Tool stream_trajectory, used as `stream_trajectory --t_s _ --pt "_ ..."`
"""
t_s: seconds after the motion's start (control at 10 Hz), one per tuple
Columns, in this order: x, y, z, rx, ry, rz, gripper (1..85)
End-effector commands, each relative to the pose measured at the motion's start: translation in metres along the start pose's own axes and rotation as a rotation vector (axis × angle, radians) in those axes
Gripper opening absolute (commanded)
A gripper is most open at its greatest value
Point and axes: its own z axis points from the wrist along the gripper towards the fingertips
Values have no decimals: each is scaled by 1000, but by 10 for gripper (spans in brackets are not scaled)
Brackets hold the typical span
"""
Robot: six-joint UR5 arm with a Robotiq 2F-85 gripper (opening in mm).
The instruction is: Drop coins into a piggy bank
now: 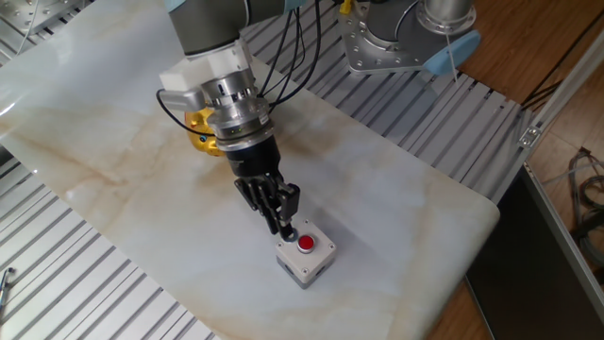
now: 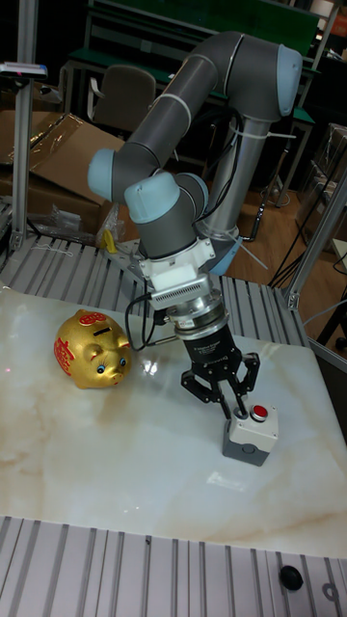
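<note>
The gold piggy bank stands on the marble at the left, and in the fixed view it is half hidden behind the arm's wrist. My gripper points down onto the back-left edge of the grey button box. Its fingertips are partly open at the coin, of which only a pale sliver shows. In the tall fixed view the gripper touches the box top just left of the red button. The bank's top slot is well away to the left of the gripper.
The marble slab lies on ribbed metal decking. Its right corner sits near a drop to the floor. The arm's base and cables stand at the back. A small black knob lies on the decking in front.
</note>
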Motion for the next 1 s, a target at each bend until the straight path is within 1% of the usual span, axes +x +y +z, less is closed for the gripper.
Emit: stream_trajectory --t_s 0.0,0.9 --pt "-3 2 -1 -12 -7 3 287" --pt "-4 3 1 -23 -15 -6 283"
